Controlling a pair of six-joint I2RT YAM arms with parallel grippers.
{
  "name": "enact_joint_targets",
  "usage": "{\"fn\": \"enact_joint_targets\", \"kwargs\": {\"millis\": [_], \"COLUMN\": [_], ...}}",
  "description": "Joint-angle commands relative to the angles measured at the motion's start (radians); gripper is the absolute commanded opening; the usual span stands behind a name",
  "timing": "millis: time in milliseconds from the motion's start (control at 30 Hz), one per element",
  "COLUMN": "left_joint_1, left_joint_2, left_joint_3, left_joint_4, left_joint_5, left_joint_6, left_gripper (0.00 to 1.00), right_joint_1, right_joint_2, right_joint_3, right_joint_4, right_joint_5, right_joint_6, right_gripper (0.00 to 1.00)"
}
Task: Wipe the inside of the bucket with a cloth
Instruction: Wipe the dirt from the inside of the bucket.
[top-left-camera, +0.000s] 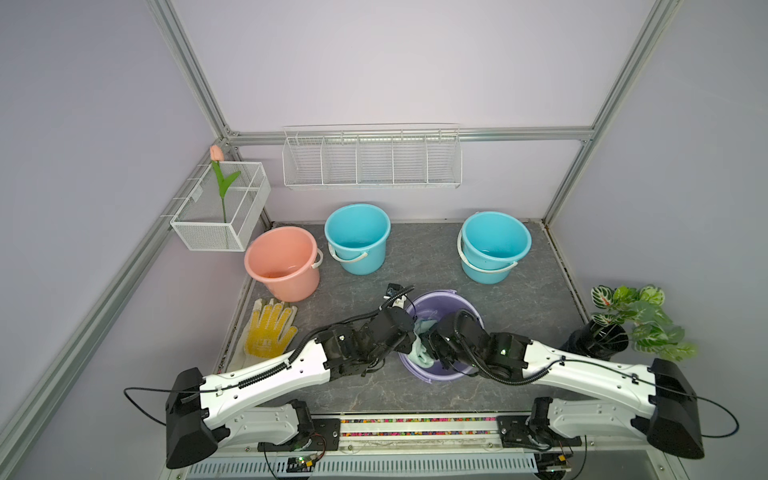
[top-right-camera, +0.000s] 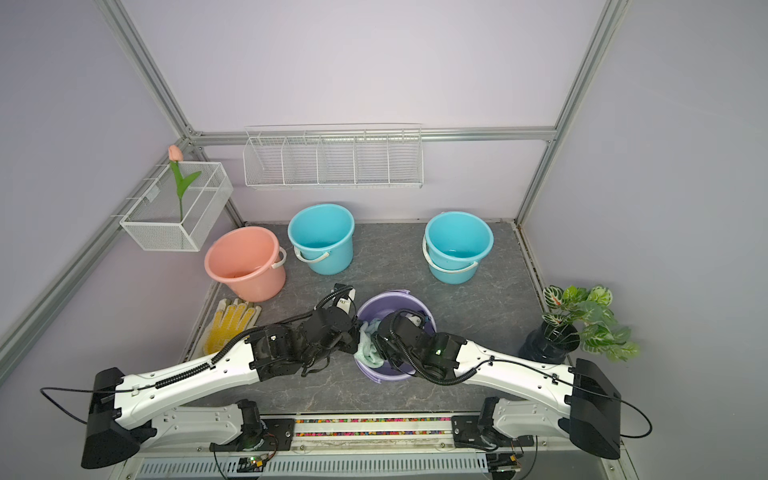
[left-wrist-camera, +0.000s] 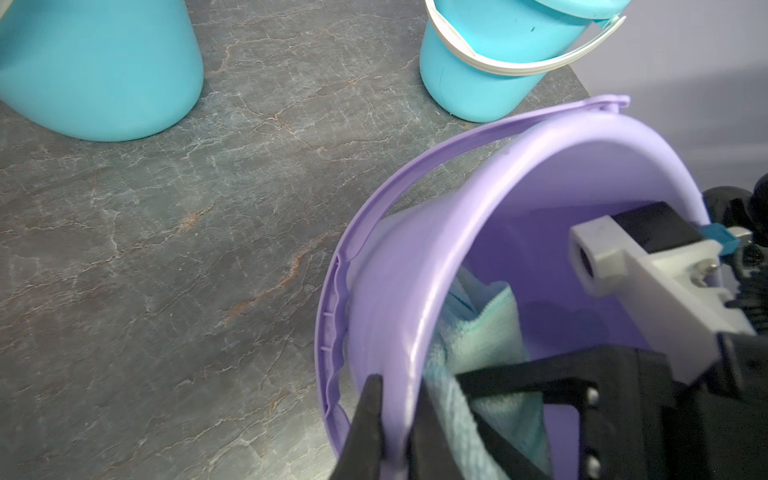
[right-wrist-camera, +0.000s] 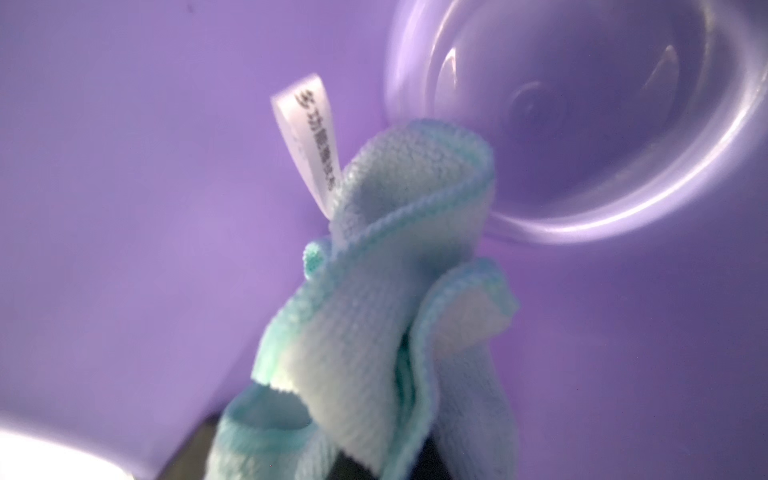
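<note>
Nearest me, the left gripper (left-wrist-camera: 395, 419) is pinched on the bucket (left-wrist-camera: 415, 266) rim, bracing it. The right gripper (top-left-camera: 430, 343) is down inside, clamped on the cloth (right-wrist-camera: 374, 311), which is bunched against the wall. It looks soft, light and floppy, so grab a thick fold, not the label (right-wrist-camera: 307, 141). The blue buckets (top-left-camera: 357, 239) sit idle beyond.

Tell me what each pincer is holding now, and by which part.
The left pincer clamps the purple bucket by its rim. The right pincer, inside it, grips the cloth by a bunched fold, its label sticking out free.
</note>
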Motion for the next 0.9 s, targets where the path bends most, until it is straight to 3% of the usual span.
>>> {"fn": "enact_joint_targets", "kwargs": {"millis": [0, 267, 600, 867], "left_joint_1": [0.002, 0.001, 0.001, 0.001], "left_joint_2": [-0.018, -0.031, -0.054, -0.060], "left_joint_3": [0.032, 0.030, 0.021, 0.005], "left_joint_4": [-0.018, -0.002, -0.001, 0.012], "left_joint_5": [0.007, 0.023, 0.029, 0.020], "left_joint_6": [0.018, 0.038, 0.049, 0.048], "left_gripper": [0.00, 0.00, 0.00, 0.00], "right_joint_1": [-0.019, -0.035, -0.057, -0.052], "right_joint_2": [0.035, 0.174, 0.351, 0.297], "right_joint_3": [0.003, 0.005, 0.006, 0.068], "right_joint_4": [-0.042, -0.032, 0.015, -0.091], "right_joint_5": [0.146, 0.166, 0.084, 0.069], "right_joint_6": [0.171, 0.188, 0.166, 0.036], "right_gripper": [0.07, 0.07, 0.07, 0.07]}}
